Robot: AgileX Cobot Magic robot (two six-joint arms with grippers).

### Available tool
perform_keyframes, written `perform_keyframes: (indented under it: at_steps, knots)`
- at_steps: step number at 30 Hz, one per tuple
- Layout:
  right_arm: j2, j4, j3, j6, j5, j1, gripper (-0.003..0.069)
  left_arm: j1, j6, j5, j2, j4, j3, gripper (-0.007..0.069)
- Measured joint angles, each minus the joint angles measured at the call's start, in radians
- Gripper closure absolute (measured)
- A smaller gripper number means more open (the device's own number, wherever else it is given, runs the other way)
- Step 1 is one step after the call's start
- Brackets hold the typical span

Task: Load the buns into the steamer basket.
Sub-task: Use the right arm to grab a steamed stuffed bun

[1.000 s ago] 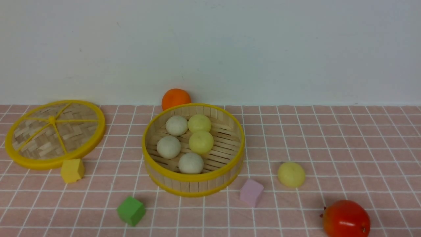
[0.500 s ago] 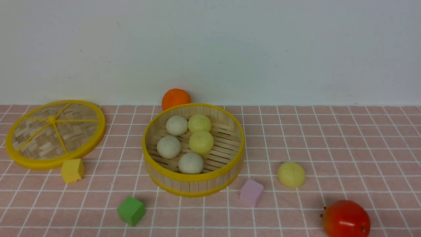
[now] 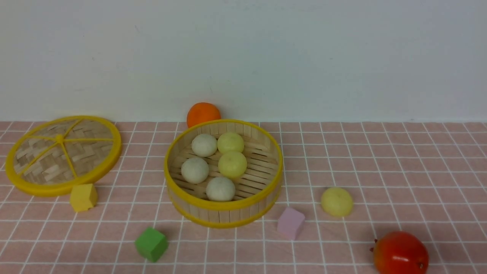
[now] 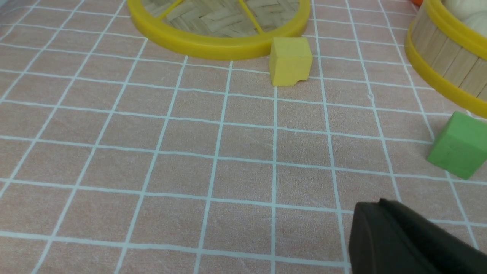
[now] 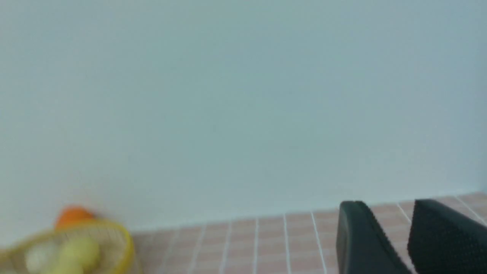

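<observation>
Pink grid worktop, pale wall behind. Steamer basket upright mid-worktop, mouth up; round, no long axis. 5 buns inside, 6th bun on worktop to its R. L jaws closed, empty; R jaws apart, empty.

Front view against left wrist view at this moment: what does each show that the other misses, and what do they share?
Only the front view: the loose pale yellow bun lying outside the steamer basket, to its right, plus the pink cube and the red fruit.
Only the left wrist view: the dark tip of the left gripper.
Both: the steamer basket (only its wall edge in the wrist view), the lid, the yellow cube and the green cube.
</observation>
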Motion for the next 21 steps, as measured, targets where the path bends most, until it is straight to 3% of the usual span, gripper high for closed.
perform_keyframes:
  at_steps: [4, 12, 16, 21]
  knots:
    - [0.112, 0.056, -0.210, 0.013, 0.083, 0.000, 0.0419, 0.000, 0.000, 0.000, 0.000, 0.000, 0.000, 0.0580]
    - [0.621, 0.064, -0.667, 0.014, 0.486, 0.000, 0.0419, 0.000, 0.000, 0.000, 0.000, 0.000, 0.000, 0.0573]
    - [0.805, 0.079, -0.695, 0.014, 0.524, 0.000, 0.0419, 0.000, 0.000, 0.000, 0.000, 0.000, 0.000, 0.0569]
    - [1.076, 0.201, -0.713, -0.050, 0.547, 0.000, 0.0419, 0.000, 0.000, 0.000, 0.000, 0.000, 0.000, 0.0564]
